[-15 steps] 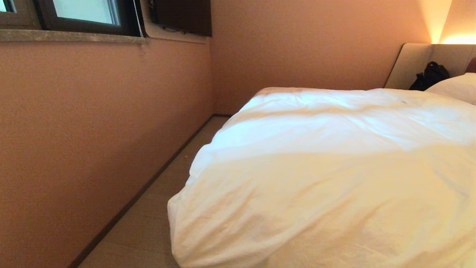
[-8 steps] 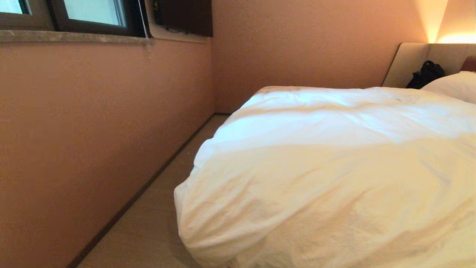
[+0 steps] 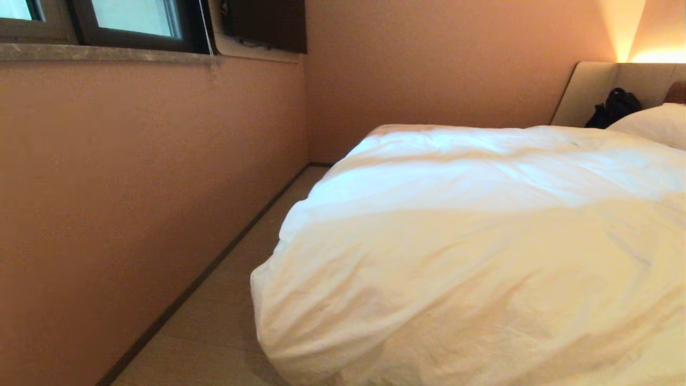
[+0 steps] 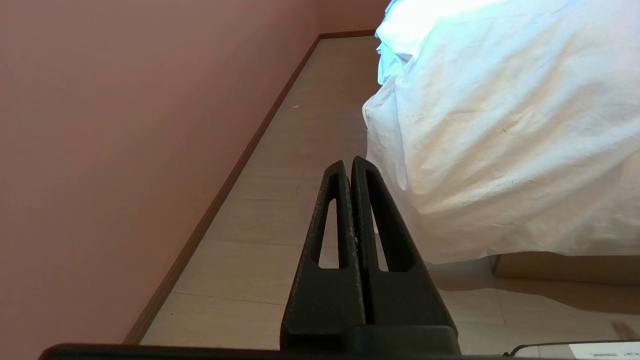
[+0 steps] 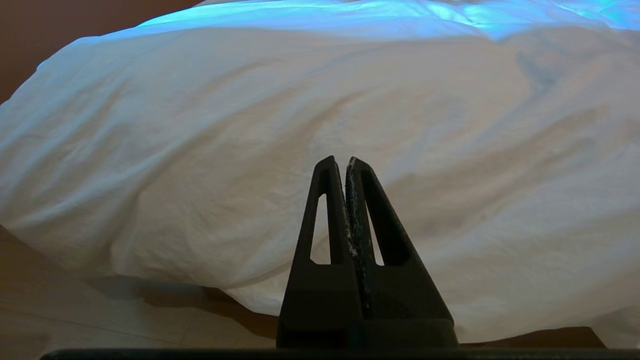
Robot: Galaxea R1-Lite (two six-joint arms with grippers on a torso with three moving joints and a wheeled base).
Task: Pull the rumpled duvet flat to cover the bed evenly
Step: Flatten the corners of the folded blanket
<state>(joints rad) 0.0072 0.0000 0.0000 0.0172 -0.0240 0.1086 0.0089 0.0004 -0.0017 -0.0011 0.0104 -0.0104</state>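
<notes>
Duvet (image 3: 471,257) was matt white cloth, finely creased. Floor (image 4: 280,210) looked like pale matt wood-look planks. Wall (image 3: 134,177) was matt, faintly grainy. Left gripper (image 4: 348,167) fingers (image 4: 330,280) were matt black plastic, scuffed.

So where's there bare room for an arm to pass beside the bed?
A bare floor strip runs between the wall and the overhanging duvet. By the headboard it is crowded: a pillow and a black bag.

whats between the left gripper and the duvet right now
Only bare floor. In the left wrist view the left gripper, shut and empty, points along the strip beside the wall, with the duvet hanging off to one side, not touching it.
</notes>
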